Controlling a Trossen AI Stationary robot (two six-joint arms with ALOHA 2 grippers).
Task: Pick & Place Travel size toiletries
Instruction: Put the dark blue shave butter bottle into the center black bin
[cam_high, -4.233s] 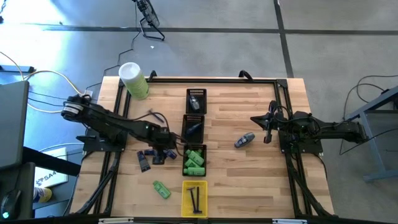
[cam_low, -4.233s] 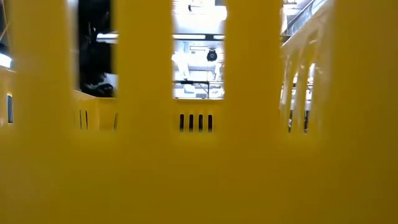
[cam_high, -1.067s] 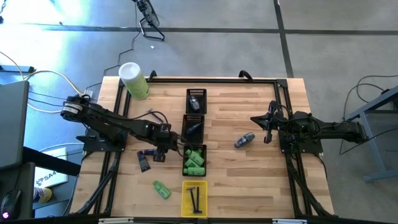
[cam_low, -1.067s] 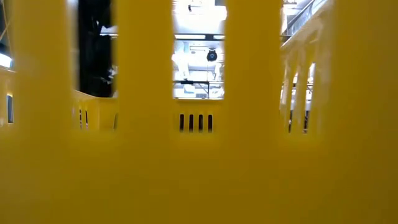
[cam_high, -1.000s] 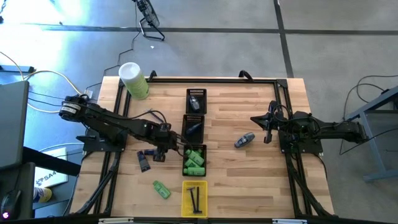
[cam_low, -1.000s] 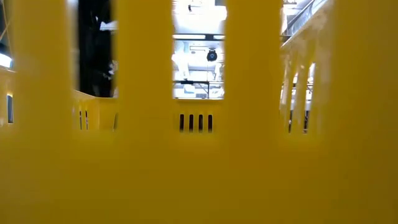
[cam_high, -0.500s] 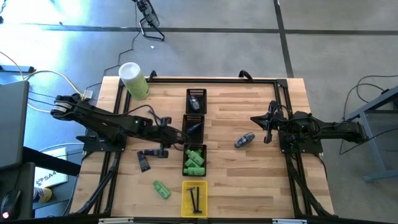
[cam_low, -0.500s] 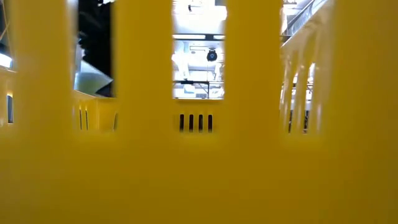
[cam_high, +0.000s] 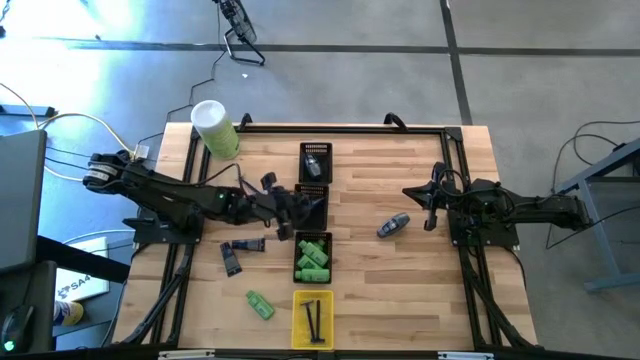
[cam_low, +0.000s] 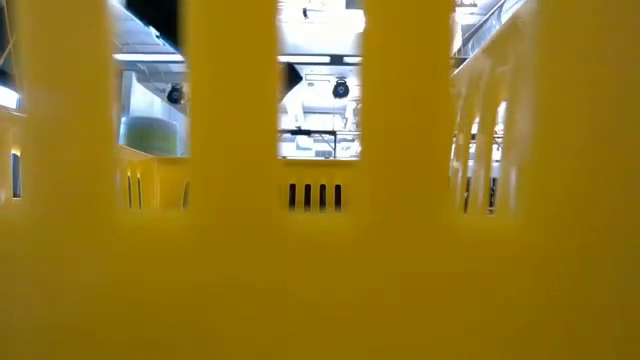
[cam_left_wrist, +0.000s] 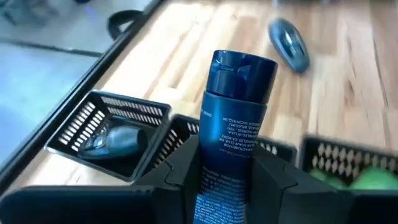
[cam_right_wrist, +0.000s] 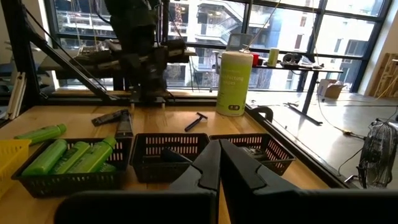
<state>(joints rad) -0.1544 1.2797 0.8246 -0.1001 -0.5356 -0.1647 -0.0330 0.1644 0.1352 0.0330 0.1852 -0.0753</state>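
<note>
- Over the middle black tray (cam_high: 311, 208), the left gripper (cam_high: 292, 212) is grasping a blue tube (cam_left_wrist: 232, 127); in the left wrist view the tube is standing upright between the two dark fingers (cam_left_wrist: 277, 177), cap end away from the wrist.
- Beside the tabletop's (cam_high: 420, 280) right edge, the right arm is waiting, and its gripper (cam_high: 432, 197) is clenched on nothing; in the right wrist view the fingers (cam_right_wrist: 202, 171) are pressing together.
- Along the tabletop's centre line, four trays are sitting in a row: a far black tray (cam_high: 315, 162), the middle black tray, a near black tray (cam_high: 313, 258) and a yellow tray (cam_high: 312, 320) at the near edge.
- In the far black tray, a grey-blue oval piece (cam_left_wrist: 115, 140) is lying.
- In the near black tray, green bottles (cam_high: 314, 257) are lying side by side.
- In the yellow tray, thin dark sticks (cam_high: 315, 321) are lying lengthwise.
- Left of the trays, two dark tubes (cam_high: 240, 250) are lying on the bare tabletop, and one green bottle (cam_high: 260, 304) is lying nearer the front edge.
- Between the trays and the right gripper, another oval piece (cam_high: 393, 224) is lying on the tabletop, apart from both.
- At the far left corner, a pale-green cylinder (cam_high: 215, 130) with a white top is standing upright.
- In the low view, the yellow tray's slotted wall (cam_low: 320, 250) is filling nearly the whole picture.
</note>
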